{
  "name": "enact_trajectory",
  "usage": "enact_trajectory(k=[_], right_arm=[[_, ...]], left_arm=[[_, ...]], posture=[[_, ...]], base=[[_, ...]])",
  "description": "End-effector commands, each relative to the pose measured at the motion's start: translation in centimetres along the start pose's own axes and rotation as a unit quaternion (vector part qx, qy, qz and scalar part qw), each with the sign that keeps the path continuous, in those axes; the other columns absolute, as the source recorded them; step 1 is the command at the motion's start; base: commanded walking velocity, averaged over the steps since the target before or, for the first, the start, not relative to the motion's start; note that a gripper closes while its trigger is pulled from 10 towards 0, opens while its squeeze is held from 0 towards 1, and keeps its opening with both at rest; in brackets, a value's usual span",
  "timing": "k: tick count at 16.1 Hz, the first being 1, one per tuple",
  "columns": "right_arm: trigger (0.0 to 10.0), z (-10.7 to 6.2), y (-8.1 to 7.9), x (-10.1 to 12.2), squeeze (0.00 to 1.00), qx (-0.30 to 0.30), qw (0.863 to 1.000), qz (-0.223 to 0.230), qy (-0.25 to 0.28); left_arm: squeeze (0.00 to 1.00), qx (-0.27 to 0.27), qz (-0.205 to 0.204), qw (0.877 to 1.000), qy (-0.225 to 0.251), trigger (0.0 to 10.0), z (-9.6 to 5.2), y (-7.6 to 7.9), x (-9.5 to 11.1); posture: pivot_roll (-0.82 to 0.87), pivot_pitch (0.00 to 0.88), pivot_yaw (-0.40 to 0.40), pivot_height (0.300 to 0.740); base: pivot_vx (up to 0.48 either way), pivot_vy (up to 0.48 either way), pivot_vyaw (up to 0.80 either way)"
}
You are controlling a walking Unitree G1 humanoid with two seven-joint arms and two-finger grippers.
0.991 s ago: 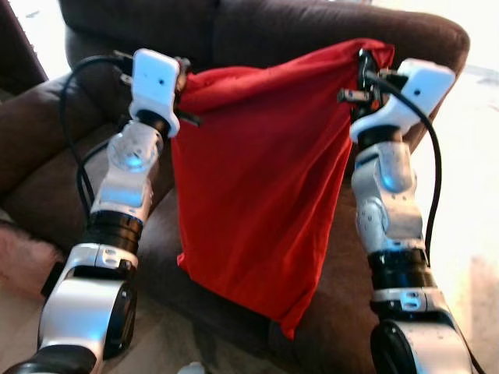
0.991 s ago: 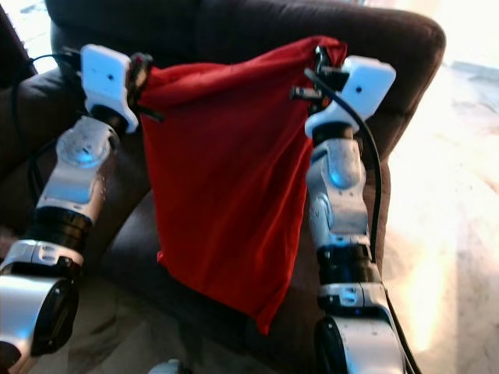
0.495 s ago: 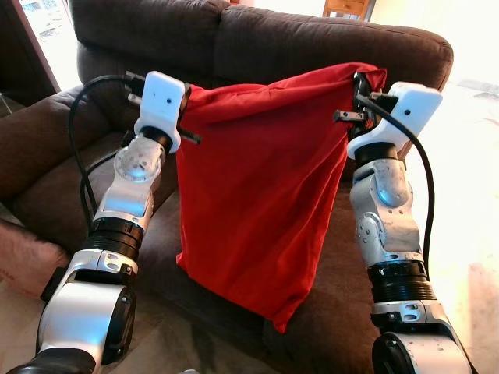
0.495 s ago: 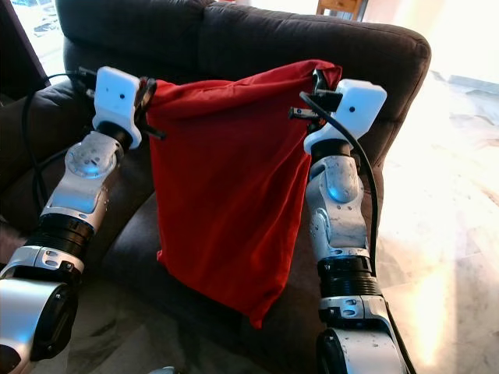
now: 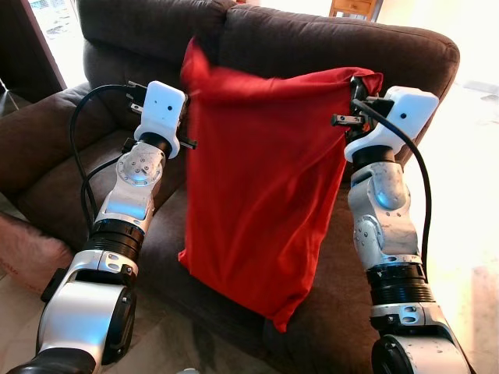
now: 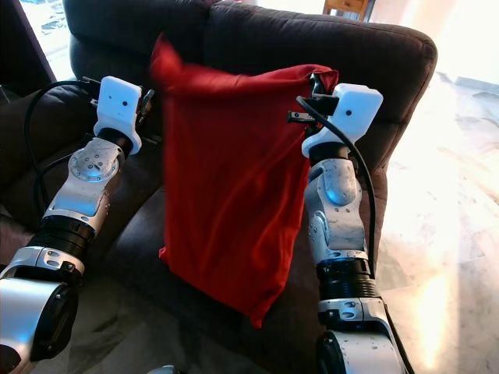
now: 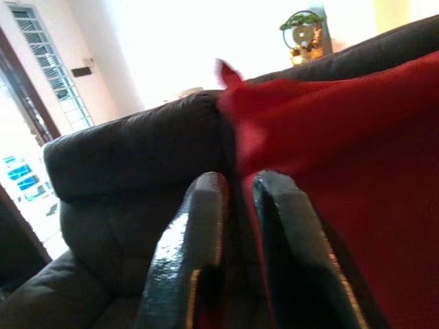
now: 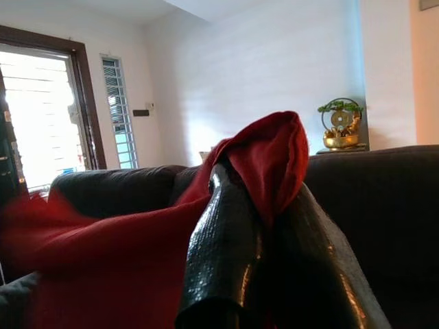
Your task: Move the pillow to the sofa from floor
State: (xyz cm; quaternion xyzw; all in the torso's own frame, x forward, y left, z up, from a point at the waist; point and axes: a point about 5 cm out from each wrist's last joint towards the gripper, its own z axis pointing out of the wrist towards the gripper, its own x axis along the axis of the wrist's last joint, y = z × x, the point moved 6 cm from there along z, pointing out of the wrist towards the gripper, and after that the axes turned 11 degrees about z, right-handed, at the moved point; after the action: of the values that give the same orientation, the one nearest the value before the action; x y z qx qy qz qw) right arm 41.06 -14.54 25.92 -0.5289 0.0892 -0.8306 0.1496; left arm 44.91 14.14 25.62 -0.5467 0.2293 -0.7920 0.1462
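My right gripper (image 8: 264, 226) pinches a corner of the red pillow (image 8: 123, 253) between its two black fingers (image 8: 223, 253), the cloth peaking above them. Behind runs the dark sofa (image 8: 384, 185) back, a window (image 8: 38, 110), and a gold ornament (image 8: 339, 130).

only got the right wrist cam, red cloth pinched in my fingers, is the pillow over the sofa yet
observer: The red pillow hangs from the right gripper in front of the sofa backrest, with its lower tip down by the seat's front edge.
operator: has left got the other corner
observer: That corner sticks up, blurred, above the left gripper. I can't tell whether it holds any cloth.
operator: anything near the sofa
observer: A pinkish soft thing lies low on the robot's left.
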Motion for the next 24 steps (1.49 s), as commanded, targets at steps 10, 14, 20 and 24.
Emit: enact_trajectory(k=[10,14,20,24], right_arm=[[10.0,-0.3,-0.5,-3.2,0.0,0.018,0.998,-0.009,-0.055],[10.0,0.3,-0.6,-4.7,0.0,0.022,0.996,-0.029,-0.079],[10.0,2.6,-1.7,-6.7,0.0,0.06,0.987,-0.065,-0.137],[10.0,2.9,-1.3,-8.2,0.0,0.065,0.974,-0.109,-0.186]], left_arm=[[0.0,0.02,0.008,1.0,0.001,10.0,-0.6,0.0,0.0],[0.0,0.027,0.003,1.0,0.001,10.0,-0.8,0.0,-0.1],[0.0,0.037,-0.001,0.999,0.006,10.0,-1.0,-0.1,0.2],[0.0,0.048,0.0,0.999,0.004,10.0,-1.4,-0.6,0.0]], posture=[[0.08,0.018,-0.063,0.74],[0.08,0.016,-0.065,0.74],[0.1,0.008,-0.084,0.74],[0.12,0.006,-0.101,0.74]], base=[[0.0,0.0,0.0],[0.0,0.0,0.0],[0.0,0.0,0.0],[0.0,0.0,0.0]])
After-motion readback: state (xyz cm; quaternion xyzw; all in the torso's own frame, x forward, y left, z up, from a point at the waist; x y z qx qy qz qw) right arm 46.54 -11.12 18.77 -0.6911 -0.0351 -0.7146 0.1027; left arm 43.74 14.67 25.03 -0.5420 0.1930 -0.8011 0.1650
